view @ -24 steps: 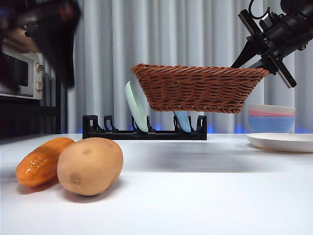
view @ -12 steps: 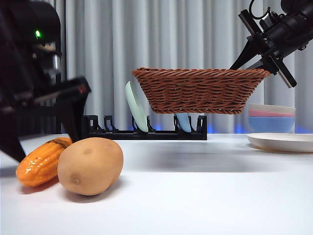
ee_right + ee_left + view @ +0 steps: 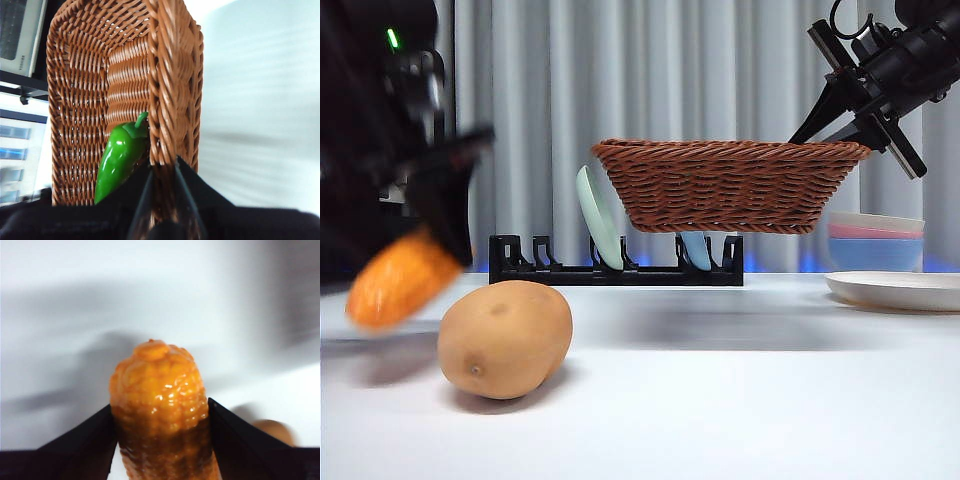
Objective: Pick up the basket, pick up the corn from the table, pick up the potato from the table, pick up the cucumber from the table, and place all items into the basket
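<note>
My left gripper point(image 3: 160, 412) is shut on the orange-yellow corn point(image 3: 157, 390), one black jaw on each side of the cob. In the front view the corn point(image 3: 398, 284) hangs blurred just above the white table point(image 3: 740, 400) at the far left, under the dark left arm point(image 3: 410, 150). The tan potato point(image 3: 505, 338) lies on the table beside it. My right gripper point(image 3: 855, 125) is shut on the brown wicker basket point(image 3: 725, 185) and holds it in the air by its right rim. Inside the basket point(image 3: 85, 90) lies the glossy green cucumber point(image 3: 117, 157), close to my right gripper point(image 3: 162, 172).
A black dish rack point(image 3: 504, 260) with a pale green plate point(image 3: 597, 220) stands behind, under the basket. Stacked bowls point(image 3: 875, 240) and a white plate point(image 3: 895, 290) sit at the right edge. Grey curtains close the back.
The left arm came down onto the corn, shut on it and lifted it off the table, away from the potato. The basket has levelled slightly. The potato has not moved.
</note>
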`<state>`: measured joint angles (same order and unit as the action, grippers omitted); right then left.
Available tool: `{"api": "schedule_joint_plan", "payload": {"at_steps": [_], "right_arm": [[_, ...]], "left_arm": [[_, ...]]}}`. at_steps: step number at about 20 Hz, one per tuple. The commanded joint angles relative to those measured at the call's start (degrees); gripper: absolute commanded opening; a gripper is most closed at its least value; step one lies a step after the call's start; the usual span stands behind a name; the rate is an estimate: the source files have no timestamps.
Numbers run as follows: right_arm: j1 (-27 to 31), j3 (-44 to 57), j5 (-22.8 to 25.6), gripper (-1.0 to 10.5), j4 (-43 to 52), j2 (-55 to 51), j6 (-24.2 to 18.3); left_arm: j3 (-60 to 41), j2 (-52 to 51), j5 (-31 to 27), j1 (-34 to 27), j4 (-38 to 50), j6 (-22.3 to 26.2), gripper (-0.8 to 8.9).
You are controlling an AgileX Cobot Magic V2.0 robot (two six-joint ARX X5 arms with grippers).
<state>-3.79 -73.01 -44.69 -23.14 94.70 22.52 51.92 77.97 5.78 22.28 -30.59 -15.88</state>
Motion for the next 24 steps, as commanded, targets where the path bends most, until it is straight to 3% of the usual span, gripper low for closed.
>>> {"api": "schedule_joint_plan", "payload": {"at_steps": [1,5,9,19,20,23,24], "right_arm": [[-1.29,-0.37,1.05,-0.2,0.46,0.37,-0.09],[-4.66,-0.37,1.55,-0.2,0.31,0.48,-0.11],[-8.5,-0.37,1.55,-0.2,0.33,0.48,-0.09],[-10.95,-0.37,1.27,-0.2,0.15,0.48,-0.04],[-10.95,-0.37,1.27,-0.2,0.15,0.48,-0.04],[-10.95,-0.37,1.31,-0.2,0.2,0.48,-0.04],[-10.95,-0.37,1.36,-0.2,0.2,0.48,-0.07]], "left_arm": [[4.17,-7.15,2.12,0.13,-1.14,0.92,-0.08],[18.86,-10.16,2.19,1.31,-2.03,2.21,-0.08],[29.33,-3.1,1.95,2.97,-2.14,4.26,-0.08],[36.65,20.81,-2.51,6.45,-5.14,6.34,0.06],[36.65,21.73,-2.58,6.67,-5.75,6.97,0.35],[36.65,22.43,-2.6,7.08,-6.34,6.95,5.82],[37.03,22.38,-2.58,7.32,-6.36,6.95,5.95]]}}
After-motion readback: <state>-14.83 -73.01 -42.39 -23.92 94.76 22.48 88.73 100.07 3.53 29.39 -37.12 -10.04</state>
